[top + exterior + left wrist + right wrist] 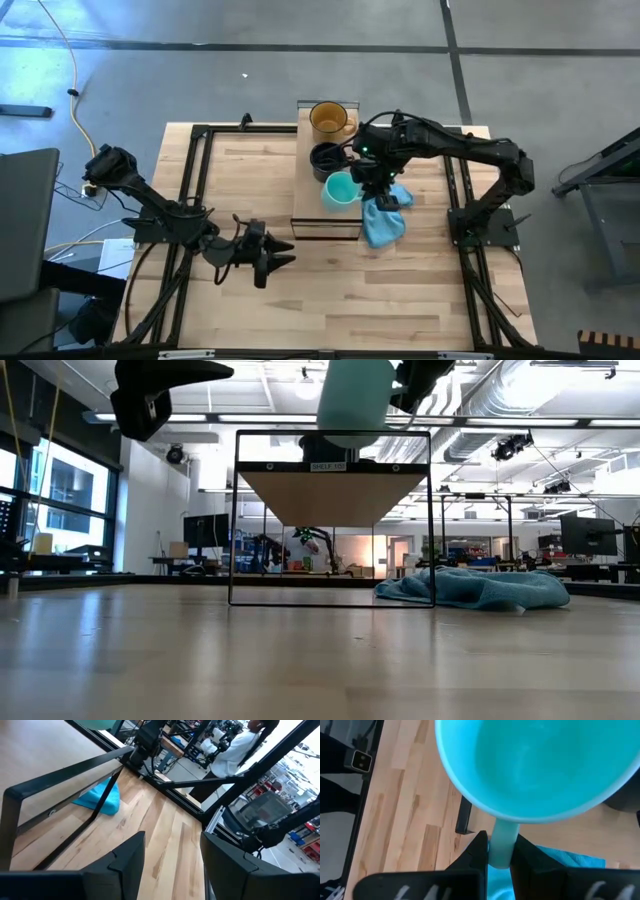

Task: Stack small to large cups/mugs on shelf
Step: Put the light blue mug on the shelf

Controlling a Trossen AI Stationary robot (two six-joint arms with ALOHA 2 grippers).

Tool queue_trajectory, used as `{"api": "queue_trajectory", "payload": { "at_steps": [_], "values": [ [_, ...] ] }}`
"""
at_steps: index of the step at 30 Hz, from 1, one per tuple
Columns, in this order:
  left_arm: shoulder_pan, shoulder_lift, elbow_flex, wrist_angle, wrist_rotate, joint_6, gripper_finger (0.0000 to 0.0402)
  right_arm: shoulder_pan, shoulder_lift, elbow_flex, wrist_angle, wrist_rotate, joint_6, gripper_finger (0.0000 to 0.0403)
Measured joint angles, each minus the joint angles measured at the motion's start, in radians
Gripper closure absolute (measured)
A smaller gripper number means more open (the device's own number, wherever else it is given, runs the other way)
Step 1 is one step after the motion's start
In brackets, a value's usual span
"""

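The teal mug hangs over the light-wood shelf, with my right gripper shut on it. In the low view the teal mug shows above the shelf's top board. The black mug and the amber glass mug stand on their bases on the shelf, farther back. My left gripper waits open to the left of the shelf's near end, above the table, with nothing between its fingers. My right gripper pinches the teal mug's handle between its two fingers. It comes slanting down from the table's right side. The mug's mouth faces up toward the wrist, slightly tilted. Whether its base touches the shelf, I cannot tell.
A crumpled blue cloth lies on the table right of the shelf, under my right gripper. The shelf's dark metal frame stands around it. Bare table lies toward the near edge. A person stands in the room beyond the table.
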Motion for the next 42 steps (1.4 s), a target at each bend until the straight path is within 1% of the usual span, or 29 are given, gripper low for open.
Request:
{"api": "queue_trajectory", "payload": {
  "at_steps": [7,24,30,42],
  "values": [
    [0.000,0.000,0.000,-0.002,-0.022,0.001,0.0222,0.003,0.011,0.000,-0.001,-0.004,0.009,0.0381],
    [0.000,0.000,0.000,-0.005,-0.022,-0.004,0.0222,0.003,0.056,0.000,0.025,-0.013,0.025,0.0381],
    [0.000,0.000,0.000,-0.014,-0.022,-0.008,0.0222,0.003,0.069,0.000,0.036,-0.034,0.028,0.0381],
    [0.000,0.000,0.000,-0.018,-0.022,-0.009,0.0222,0.003,0.098,0.000,0.022,-0.045,0.024,0.0381]
  ]
}}
